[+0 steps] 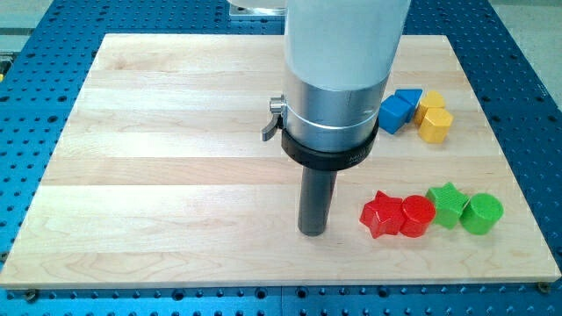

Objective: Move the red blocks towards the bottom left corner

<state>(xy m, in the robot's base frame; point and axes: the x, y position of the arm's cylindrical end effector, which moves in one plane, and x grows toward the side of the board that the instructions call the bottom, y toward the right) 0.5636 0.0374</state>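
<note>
A red star block [381, 213] and a red cylinder block [417, 215] lie touching each other at the view's lower right of the wooden board [158, 158]. My tip [313, 232] rests on the board just to the left of the red star, a small gap apart. The wide silver and white arm body rises above it and hides the board behind.
A green star block [448, 204] and a green cylinder block [482, 213] sit right of the red cylinder. Two blue blocks [397, 111] and two yellow blocks [434, 116] lie at the upper right. The blue perforated table [35, 53] surrounds the board.
</note>
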